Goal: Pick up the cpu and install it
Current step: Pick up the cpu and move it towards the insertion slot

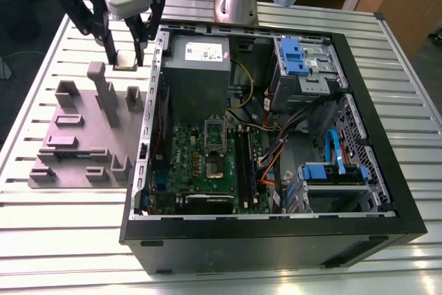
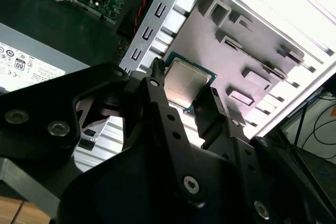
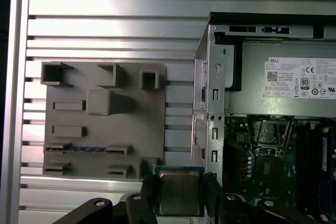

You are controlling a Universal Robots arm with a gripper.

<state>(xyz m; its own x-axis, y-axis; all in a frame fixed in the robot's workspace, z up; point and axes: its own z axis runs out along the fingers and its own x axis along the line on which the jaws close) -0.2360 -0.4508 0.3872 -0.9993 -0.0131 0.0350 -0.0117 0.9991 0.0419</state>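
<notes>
Between the black fingers (image 3: 148, 195) of the gripper (image 3: 180, 198) we see the cpu (image 3: 179, 191), clamped at two opposite sides. It is a small square chip with a silvery top and a thin greenish rim. It sits at the edge of the grey fixture plate (image 3: 105, 124), just beside the metal wall of the computer case (image 3: 210, 103). Bare slats of the table (image 3: 105, 24) lie open beyond the plate.

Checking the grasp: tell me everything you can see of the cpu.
The cpu is a small flat square chip with a dull silvery metal top and thin green rim. Metal side up, it is clamped on two opposite edges by the black gripper, by the grey fixture plate's edge, outside the open computer case.
</notes>
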